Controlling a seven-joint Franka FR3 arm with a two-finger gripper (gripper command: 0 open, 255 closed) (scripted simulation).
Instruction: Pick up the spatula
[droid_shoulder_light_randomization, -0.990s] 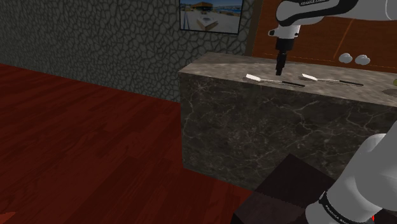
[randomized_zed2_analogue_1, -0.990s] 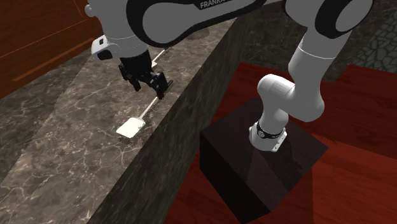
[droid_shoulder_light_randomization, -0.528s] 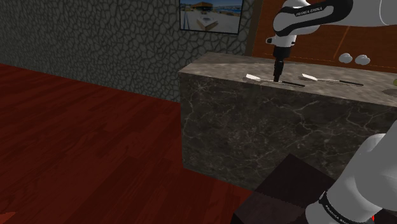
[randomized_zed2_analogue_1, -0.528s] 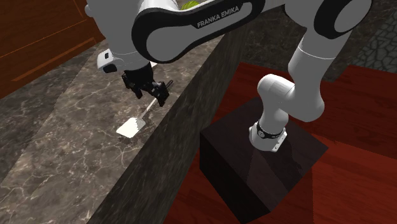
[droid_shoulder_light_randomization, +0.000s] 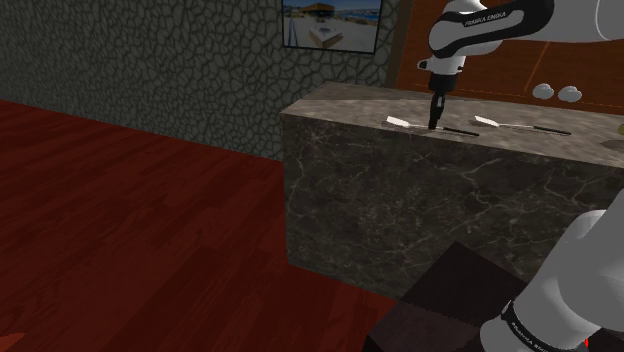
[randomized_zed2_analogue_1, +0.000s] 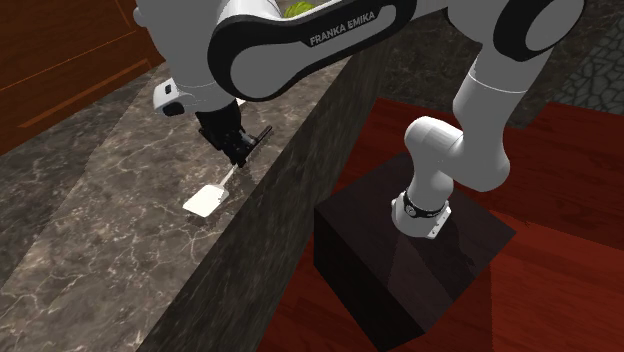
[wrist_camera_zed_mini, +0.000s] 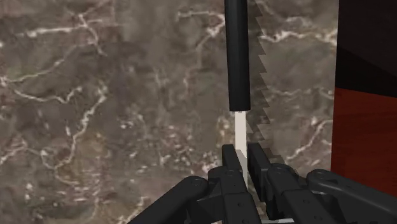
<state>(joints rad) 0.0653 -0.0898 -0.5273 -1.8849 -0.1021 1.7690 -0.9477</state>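
Now, counter (droid_shoulder_light_randomization: 400, 190): dark veined stone; the spatula (wrist_camera_zed_mini: 235, 57) lies flat on top, near the front edge.
arm (randomized_zed2_analogue_1: 300, 40): same low pose as half a second ago; a second ago it hung higher.
gripper (wrist_camera_zed_mini: 243, 159): down at the counter top, over the spatula's neck.
spatula: black handle, pale blade; not yet lifted.
fingers (wrist_camera_zed_mini: 229, 162): spread half a second ago, now pinched on the thin metal neck. The grasp looks made, so the lift comes next.
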